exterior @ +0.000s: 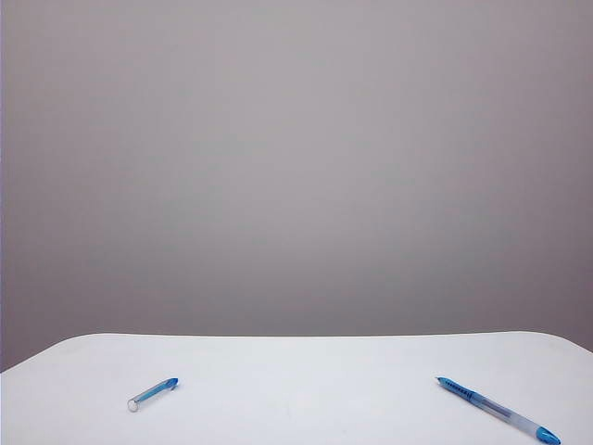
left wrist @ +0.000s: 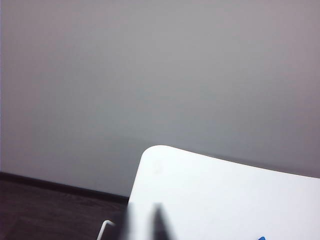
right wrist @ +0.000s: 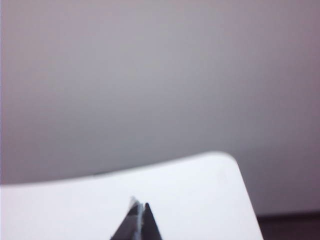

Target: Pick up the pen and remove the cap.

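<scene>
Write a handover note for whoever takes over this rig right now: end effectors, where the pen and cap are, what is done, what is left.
Left end effector: blurred in its wrist view, fingers close together, holding nothing, out of the exterior view.
Right end effector: shut, empty, pulled back over the near edge of the white table.
Long slim clear-and-blue pen: lying flat on the table's right side, uncapped.
Short clear plastic cap with blue tip: lying on the table's left side, well apart from the pen.
Done: cap is off the pen; both pieces set down.
Left: nothing visible; neither arm is over the pieces.
</scene>
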